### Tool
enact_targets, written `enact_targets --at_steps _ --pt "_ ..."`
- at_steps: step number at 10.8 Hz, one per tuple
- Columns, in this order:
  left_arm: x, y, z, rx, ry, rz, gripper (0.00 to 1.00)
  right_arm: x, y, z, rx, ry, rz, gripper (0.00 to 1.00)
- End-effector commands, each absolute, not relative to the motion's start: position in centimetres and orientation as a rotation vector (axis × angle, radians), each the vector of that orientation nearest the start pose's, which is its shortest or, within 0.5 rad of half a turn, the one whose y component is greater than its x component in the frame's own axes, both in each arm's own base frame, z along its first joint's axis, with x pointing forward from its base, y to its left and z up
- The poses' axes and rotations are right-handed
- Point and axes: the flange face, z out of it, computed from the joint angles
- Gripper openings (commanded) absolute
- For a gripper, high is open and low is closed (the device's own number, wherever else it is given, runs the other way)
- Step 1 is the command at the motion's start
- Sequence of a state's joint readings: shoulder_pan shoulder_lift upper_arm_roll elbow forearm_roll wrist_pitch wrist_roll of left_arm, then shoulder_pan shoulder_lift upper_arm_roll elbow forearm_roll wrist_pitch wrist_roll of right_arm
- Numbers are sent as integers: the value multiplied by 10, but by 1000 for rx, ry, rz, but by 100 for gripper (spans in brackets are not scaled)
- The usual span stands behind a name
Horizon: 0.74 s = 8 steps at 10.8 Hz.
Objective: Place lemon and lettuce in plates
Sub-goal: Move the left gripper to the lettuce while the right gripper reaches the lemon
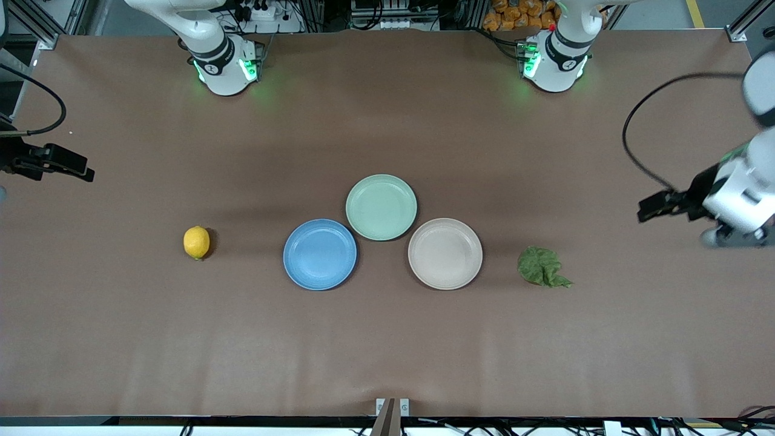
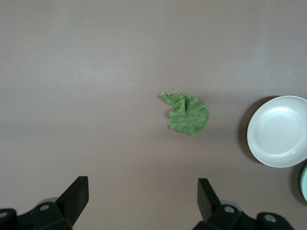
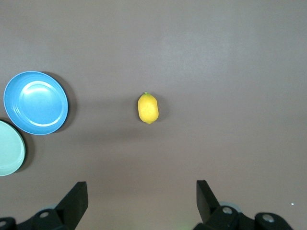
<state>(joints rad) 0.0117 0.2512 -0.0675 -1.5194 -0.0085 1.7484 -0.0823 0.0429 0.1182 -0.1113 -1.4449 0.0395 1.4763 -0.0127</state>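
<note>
The yellow lemon (image 1: 197, 242) lies on the brown table toward the right arm's end, apart from the blue plate (image 1: 320, 254). The dark green lettuce (image 1: 542, 266) lies toward the left arm's end, beside the beige-white plate (image 1: 445, 253). Both plates hold nothing. My right gripper (image 1: 75, 168) is open and empty, high over the table at the right arm's end; its wrist view shows the lemon (image 3: 148, 108) and the blue plate (image 3: 36, 102) beneath open jaws (image 3: 142, 191). My left gripper (image 1: 651, 209) is open and empty over the left arm's end; its wrist view shows the lettuce (image 2: 188, 114) and the beige-white plate (image 2: 279, 131) beneath open jaws (image 2: 143, 189).
A pale mint-green plate (image 1: 381, 207) sits between the two plates, farther from the front camera and touching or nearly touching both. It holds nothing. A black cable (image 1: 642, 121) loops from the left arm over the table's end. The table's edge runs nearest the front camera.
</note>
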Motion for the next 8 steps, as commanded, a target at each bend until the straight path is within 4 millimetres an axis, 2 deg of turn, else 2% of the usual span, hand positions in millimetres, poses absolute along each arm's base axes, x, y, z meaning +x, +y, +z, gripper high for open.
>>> enact_targets --at_steps 1,2,3,4,6,7,8 --pt "650 -41 478 -3155 -77 108 100 580 -31 604 -3097 69 155 100" --pt "655 -57 449 -3149 -56 122 100 580 -31 597 -3095 70 169 100" --pt "658 -60 423 -3152 -56 103 100 581 -32 591 -3095 74 174 100" --pt "657 -59 409 -3154 -89 72 100 582 -33 585 -3095 75 177 100" --pt "661 -72 379 -3151 -238 46 100 583 -33 574 -3094 77 184 100" --pt "664 -84 362 -3146 -283 54 100 583 -34 563 -3093 81 188 100" --pt "668 -83 346 -3146 -308 50 100 583 -35 552 -3093 84 181 100"
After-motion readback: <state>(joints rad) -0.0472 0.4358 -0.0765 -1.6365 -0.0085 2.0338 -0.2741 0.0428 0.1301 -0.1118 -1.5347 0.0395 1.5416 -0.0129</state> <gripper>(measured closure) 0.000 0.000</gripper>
